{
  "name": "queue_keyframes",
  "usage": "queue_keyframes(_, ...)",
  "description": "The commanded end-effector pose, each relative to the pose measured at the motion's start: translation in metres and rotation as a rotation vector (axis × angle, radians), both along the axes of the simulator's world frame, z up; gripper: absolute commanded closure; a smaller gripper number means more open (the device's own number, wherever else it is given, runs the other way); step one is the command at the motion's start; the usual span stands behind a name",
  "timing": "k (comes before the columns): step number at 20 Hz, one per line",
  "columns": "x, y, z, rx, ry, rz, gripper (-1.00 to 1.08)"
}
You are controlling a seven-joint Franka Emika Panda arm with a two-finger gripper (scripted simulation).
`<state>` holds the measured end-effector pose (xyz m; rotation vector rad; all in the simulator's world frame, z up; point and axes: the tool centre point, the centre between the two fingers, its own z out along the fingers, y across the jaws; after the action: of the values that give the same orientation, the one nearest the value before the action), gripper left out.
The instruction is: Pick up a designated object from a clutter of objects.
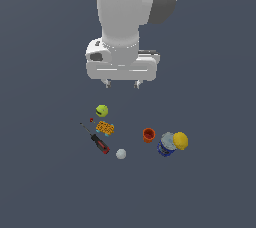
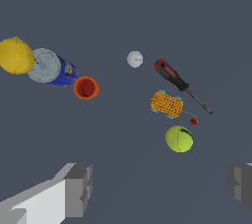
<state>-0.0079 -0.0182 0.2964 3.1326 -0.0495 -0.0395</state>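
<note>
The smooth, rounded yellow lemon (image 1: 180,140) touches the blue can (image 1: 166,145); the pincer (image 1: 122,84) hangs open above.

Both pictures are flat, evenly lit renders with soft light that seems to come from above. The dark slate floor (image 1: 45,182) shows no cast shadows under anything. The white arm (image 1: 122,12) is the brightest part, shading to grey on its rounded shoulder at the exterior view's right. No glare or hot spots appear. Edges are slightly soft (low resolution rather than focus blur), so the screwdriver (image 1: 100,143) tip is hard to make out. The wrist view is equally sharp throughout, with no visible bending at its borders.
</note>
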Motion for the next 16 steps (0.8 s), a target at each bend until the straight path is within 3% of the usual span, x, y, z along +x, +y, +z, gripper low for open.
queue_keyframes(1, 0.000, 0.000, 0.000, 0.000, 0.000, 0.000, -0.92)
queue_keyframes(16, 0.004, 0.011, 0.010, 0.022, -0.013, -0.014, -0.92)
